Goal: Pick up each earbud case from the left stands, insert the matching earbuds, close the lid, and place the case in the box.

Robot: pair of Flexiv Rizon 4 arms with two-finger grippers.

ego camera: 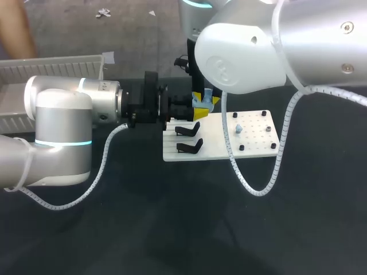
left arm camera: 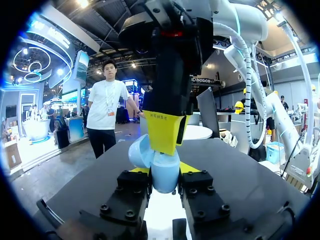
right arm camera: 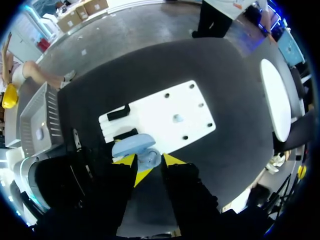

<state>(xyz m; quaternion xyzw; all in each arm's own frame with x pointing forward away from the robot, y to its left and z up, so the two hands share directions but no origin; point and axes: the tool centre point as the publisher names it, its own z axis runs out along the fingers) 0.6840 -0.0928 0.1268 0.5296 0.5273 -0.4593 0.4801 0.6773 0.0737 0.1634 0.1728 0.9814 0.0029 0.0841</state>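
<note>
A light blue earbud case (ego camera: 202,102) with its lid open is held above the far edge of the white board (ego camera: 252,146). My left gripper (ego camera: 192,109) comes in level from the left and is shut on the case body (left arm camera: 162,175). My right gripper (ego camera: 205,98) hangs straight over the case. Its yellow tips (right arm camera: 148,162) stand apart on either side of the case (right arm camera: 134,146), pinching nothing that I can see. In the left wrist view one yellow finger (left arm camera: 165,132) of the right gripper rests against the case from above. One pale earbud (ego camera: 237,129) lies on the board.
Two black stands (ego camera: 187,129) (ego camera: 189,146) sit bare on the board's left part. Small black pegs dot its right part. A grey ribbed box (ego camera: 51,69) stands at the far left of the dark table. White cable spirals hang from both arms over the table.
</note>
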